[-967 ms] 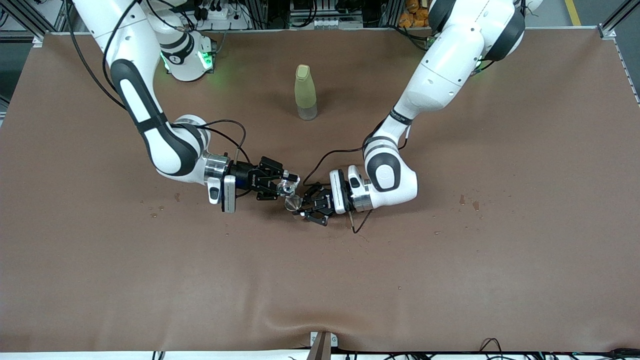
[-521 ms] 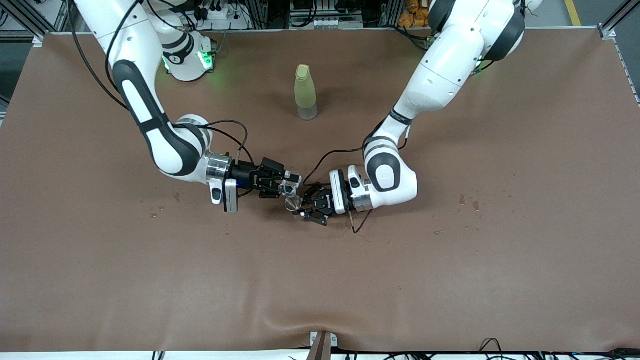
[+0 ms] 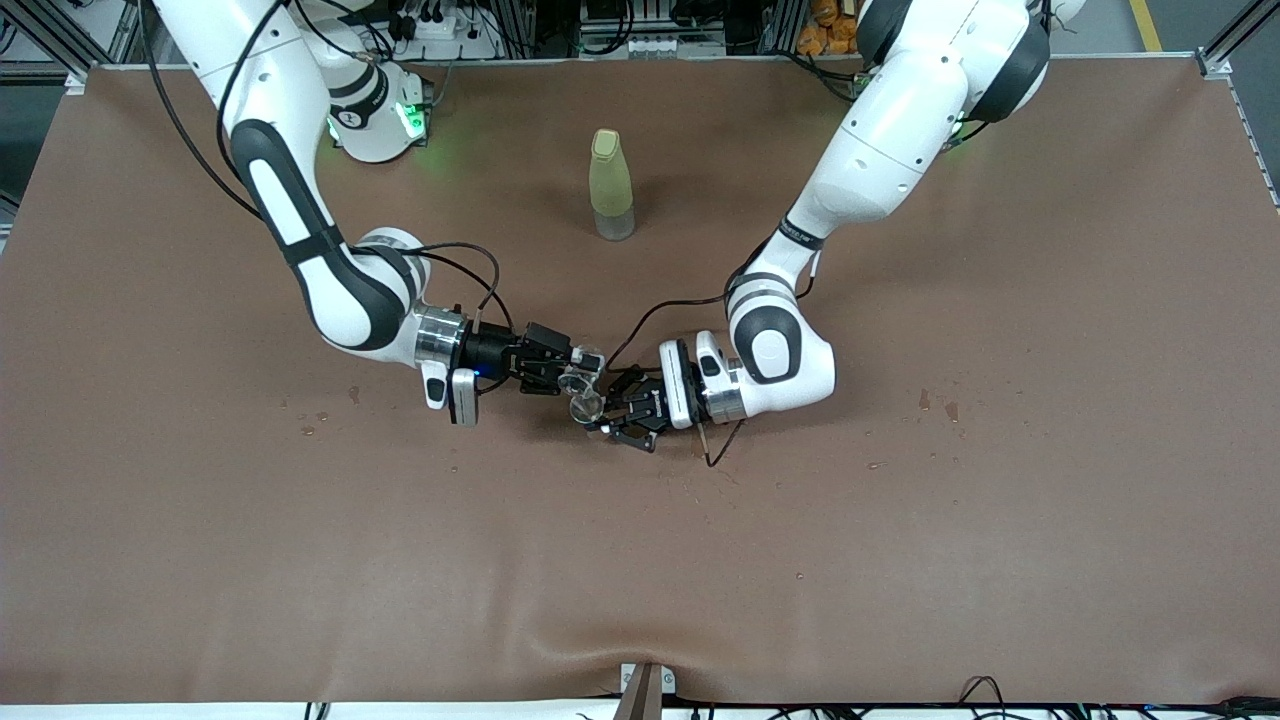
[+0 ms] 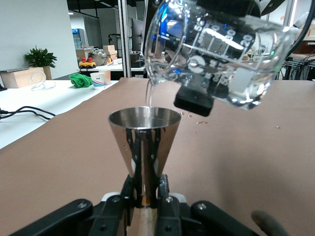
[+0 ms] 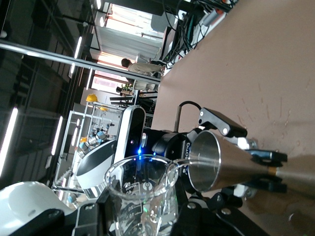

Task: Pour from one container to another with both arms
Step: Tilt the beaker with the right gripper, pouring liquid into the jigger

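Over the middle of the brown tabletop (image 3: 640, 560), the two arms are meeting, and water is going from a glass cup (image 4: 216, 54) into a shiny metal cup (image 4: 144, 129).

I think the glass cup is going to break if it gets squeezed hard or dropped. It is smooth, so it is likely slippery, and the water inside is making it heavier. Its round side looks like the best place to hold it, and that is where the right gripper (image 3: 548, 366) is pinching it tight. The glass cup is leaning over, with its lip just above the metal cup's open top. A thin stream of water is falling between them.

The metal cup is shaped like an hourglass, wide at the top and bottom and narrow in the middle. It looks hard, light and smooth, so I think it is going to tip or slip easily. The narrow middle is the place to grab it. The left gripper (image 4: 145, 196) is clamping that thin middle part and holding the cup upright.

Both cups are up in the air, close together. A tall yellow-green bottle (image 3: 610, 184) is standing alone on the tabletop, farther from the front camera. Nothing is touching it.
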